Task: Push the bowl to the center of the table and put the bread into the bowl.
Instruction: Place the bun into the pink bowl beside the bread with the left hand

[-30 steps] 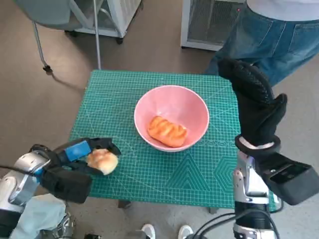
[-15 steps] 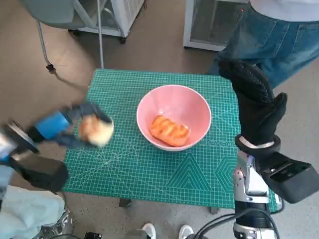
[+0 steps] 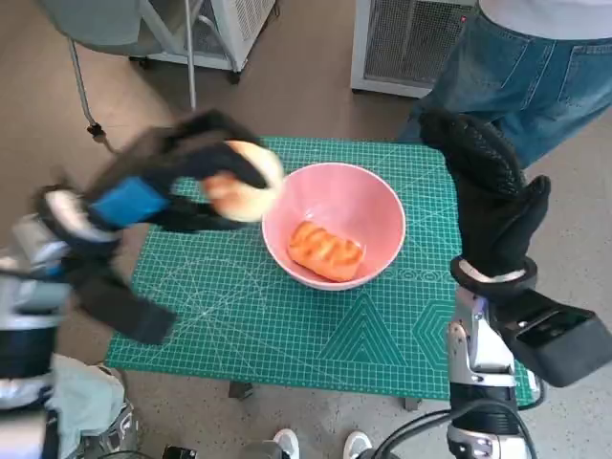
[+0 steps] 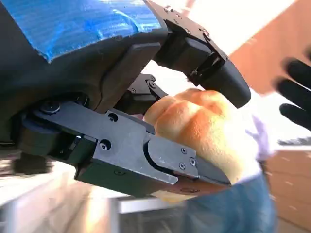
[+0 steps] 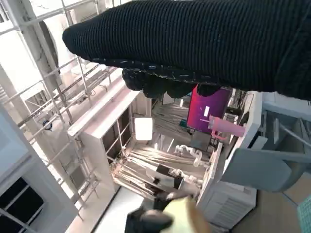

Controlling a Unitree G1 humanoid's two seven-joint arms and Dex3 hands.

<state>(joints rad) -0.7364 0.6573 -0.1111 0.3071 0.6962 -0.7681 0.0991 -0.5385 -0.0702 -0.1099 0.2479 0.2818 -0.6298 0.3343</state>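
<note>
A pink bowl (image 3: 375,208) stands near the middle of the green mat, with a glazed orange bread (image 3: 325,251) lying inside it. My left hand (image 3: 158,186) is raised and blurred, and it grips a pale round bread roll (image 3: 246,182) just over the bowl's left rim. In the left wrist view the black fingers (image 4: 160,158) clamp the roll (image 4: 204,124) from both sides. My right hand (image 3: 492,196), in its knitted glove, stands upright at the bowl's right, holding nothing, fingers extended. The right wrist view shows the glove (image 5: 204,43) against the room, and my left hand with the roll, blurred at the bottom edge.
The green cutting mat (image 3: 287,330) covers the small table. A person in jeans (image 3: 521,81) stands behind the table's far right corner. A chair leg (image 3: 81,91) and white cabinets stand at the back left. Feet (image 3: 316,445) show below the front edge.
My left hand has lifted the roll from the mat's front left and swung it up and right, to the bowl's left rim. The right hand and the bowl have stayed put.
</note>
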